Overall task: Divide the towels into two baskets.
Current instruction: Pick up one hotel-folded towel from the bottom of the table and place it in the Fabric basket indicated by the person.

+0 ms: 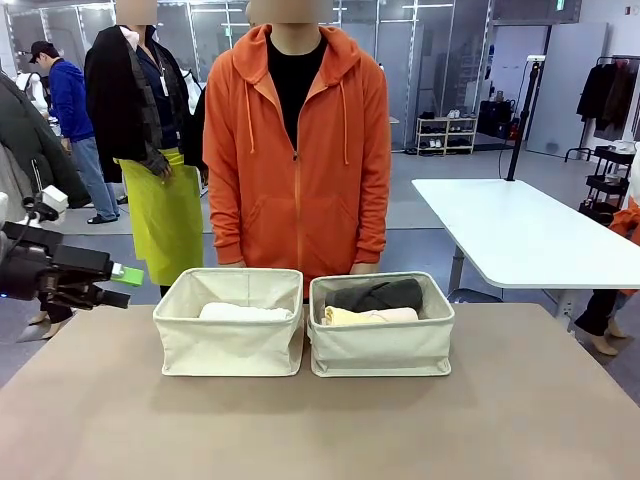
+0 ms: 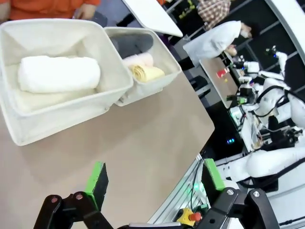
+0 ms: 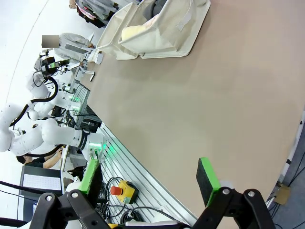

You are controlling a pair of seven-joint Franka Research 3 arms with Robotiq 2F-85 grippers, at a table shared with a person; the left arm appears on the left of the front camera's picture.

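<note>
No legible text, labels or numbers (distant signage too blurred).

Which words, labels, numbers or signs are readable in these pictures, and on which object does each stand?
None can be read.
Baskets, towels, table: no print.
Sheet under the table edge, right wrist view: lines too small to read.
Green sign far back, front view: blurred.

Two cream canvas baskets, the left and the right, are seen on a plain tan-brown table; a white terry roll is shown in the left; dark grey, pale yellow and pale pink rolls in the right; an orange hooded jacket over black is worn behind.
</note>
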